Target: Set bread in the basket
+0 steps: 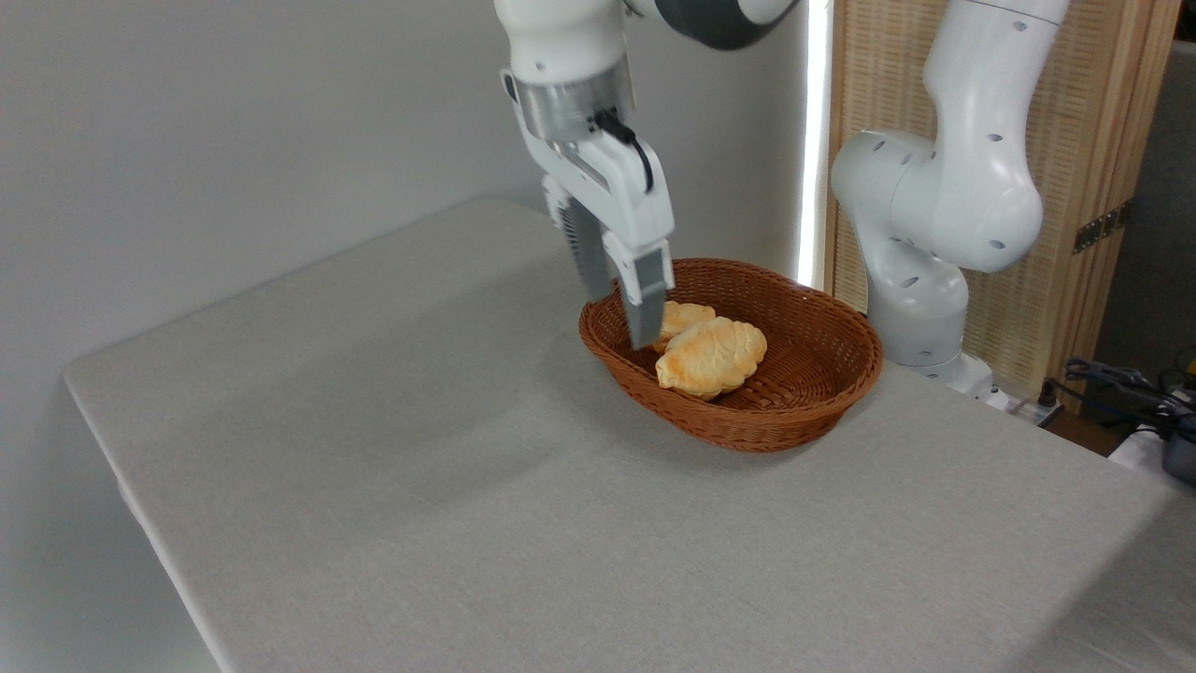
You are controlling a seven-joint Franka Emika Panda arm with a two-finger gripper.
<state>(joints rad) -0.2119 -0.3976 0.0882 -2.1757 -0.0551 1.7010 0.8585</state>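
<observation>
Bread (pixel 712 356) lies inside basket (pixel 747 425), beside a smaller bun (pixel 685 318); tool (pixel 621 321) over basket's left rim, released, grasping nothing.

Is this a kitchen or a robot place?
Probably a robot lab, not a kitchen. A white robot arm is fixed beside a plain cloth-covered table, cables lie at the right, and there is no stove or sink.

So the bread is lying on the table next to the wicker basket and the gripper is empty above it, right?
Not quite. The camera view shows the bread lying inside the basket, not on the table beside it. The rest holds: the gripper is above the basket's left rim with nothing between its fingers.
</observation>
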